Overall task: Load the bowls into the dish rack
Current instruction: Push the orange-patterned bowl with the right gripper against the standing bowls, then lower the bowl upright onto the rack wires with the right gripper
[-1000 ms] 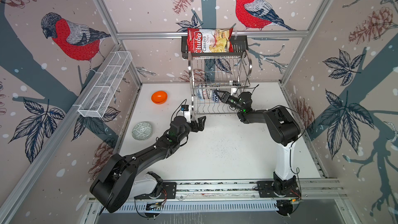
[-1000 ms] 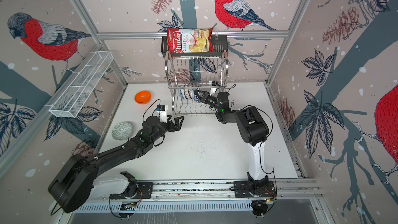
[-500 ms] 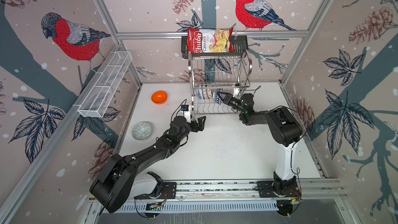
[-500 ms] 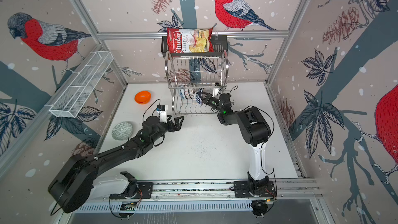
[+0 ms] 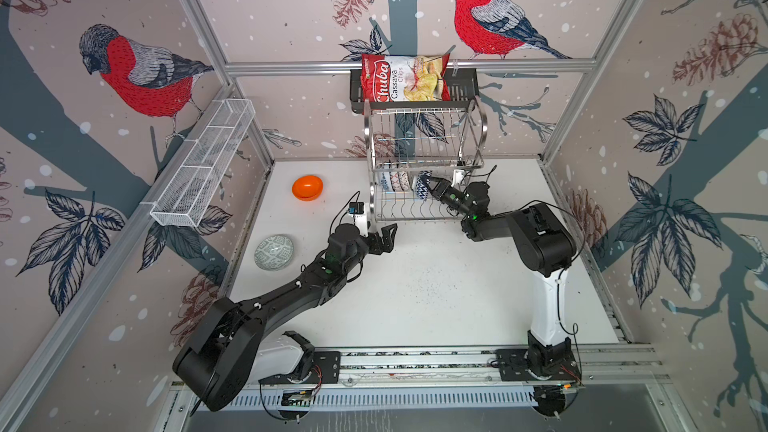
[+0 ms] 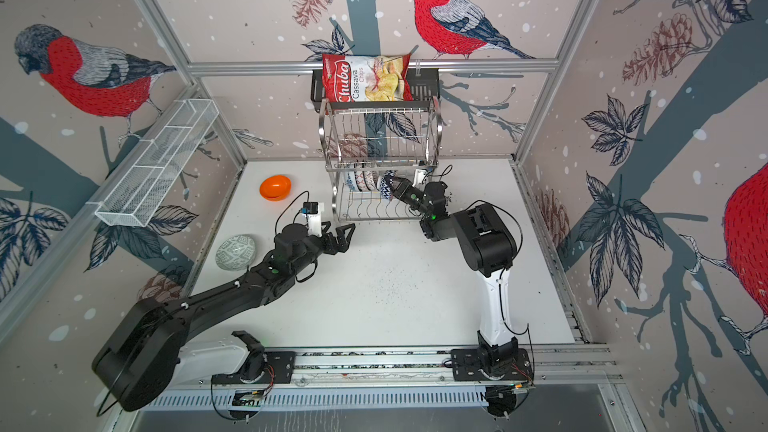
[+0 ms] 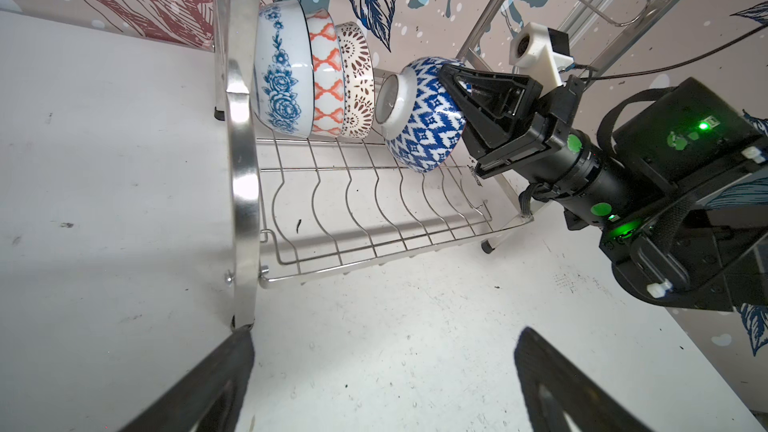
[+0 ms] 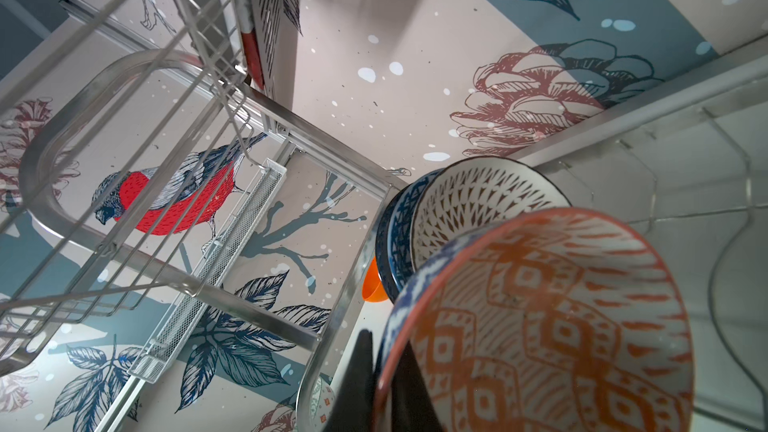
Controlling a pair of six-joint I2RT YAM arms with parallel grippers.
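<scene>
Right end effector: bowl, seemingly racked

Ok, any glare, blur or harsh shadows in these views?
Left wrist view: hard glare on the dish rack frame, racked bowls sharp, left gripper fingers dark and blurred. Right wrist view: the blue bowl sits close to the lens, slightly soft; wall behind sharp. Both top views: even light, faint shadows on the table.

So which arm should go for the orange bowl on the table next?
Left. The left hand is open, empty and on the same side as the orange bowl; the right hand is shut on the blue bowl in the dish rack.
</scene>
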